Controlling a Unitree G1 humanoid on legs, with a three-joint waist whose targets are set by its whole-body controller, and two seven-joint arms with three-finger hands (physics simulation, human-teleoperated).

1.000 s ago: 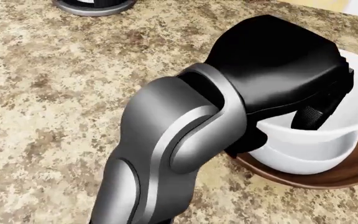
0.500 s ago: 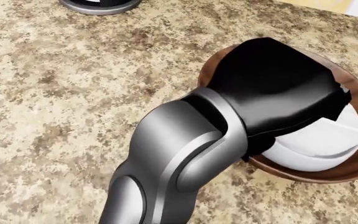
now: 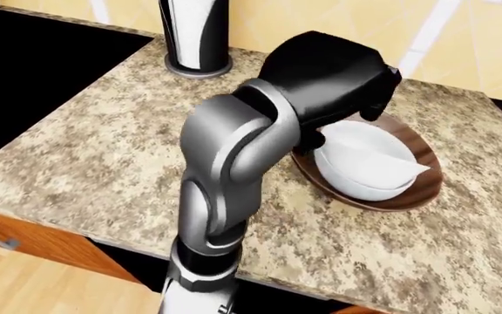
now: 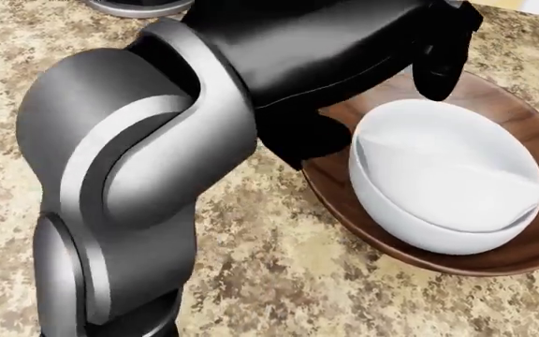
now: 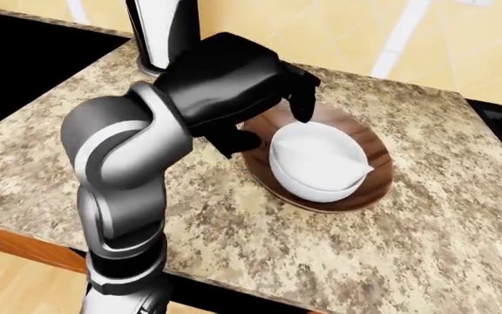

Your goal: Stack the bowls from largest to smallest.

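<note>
Brown bowl (image 5: 366, 180): wide, shallow, wood-grained, resting on the counter (image 5: 425, 248). Holds a white bowl (image 4: 410, 225), deep, smooth and round; a smaller white bowl (image 4: 466, 186) sits nested inside it, tilted, its rim jutting past the right edge in the head view.

Left hand (image 5: 233, 82): black, glossy, above the stack's left rim in the right-eye view. Fingers (image 5: 302, 104) loosened and hanging down, touching no bowl; one dark fingertip points at the brown bowl's inner slope beside the white bowls.

Counter: speckled tan granite, flat.

Cylinder (image 3: 195, 34): black and white, upright on a grey round base, at upper left of the left-eye view.
</note>
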